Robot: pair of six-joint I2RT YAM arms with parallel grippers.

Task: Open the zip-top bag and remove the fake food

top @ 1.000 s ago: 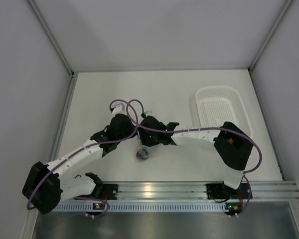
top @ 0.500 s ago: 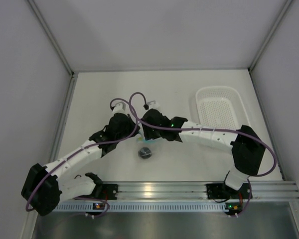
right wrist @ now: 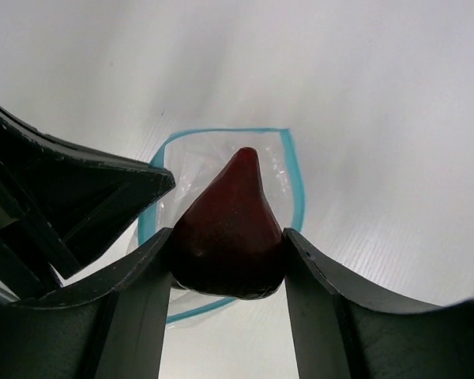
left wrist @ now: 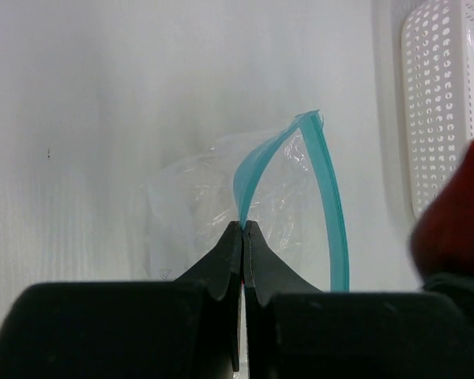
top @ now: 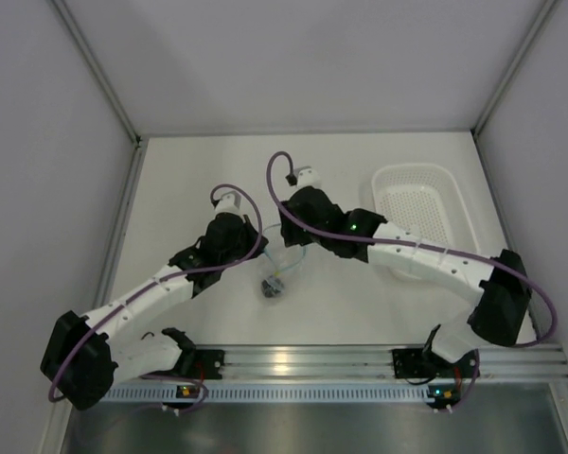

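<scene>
Left gripper [left wrist: 242, 230]: pinched tight on the blue zip strip [left wrist: 332, 213] of the zip-top bag [left wrist: 193, 217], toward the table's [top: 379, 312] near edge.
Right gripper [right wrist: 229, 254]: clamps a maroon fake food piece [right wrist: 231, 225] above the gaping bag mouth.
Handling: the bag looks light, floppy and slippery, so its stiffer strip is the surest hold.

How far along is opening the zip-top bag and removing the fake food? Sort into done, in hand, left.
Done: the zip-top bag is open, its blue mouth gaping. In hand: the left gripper pinches the zip edge, and the right gripper holds a maroon piece above the mouth. Left: setting it down; one dark piece is still inside the bag.
</scene>
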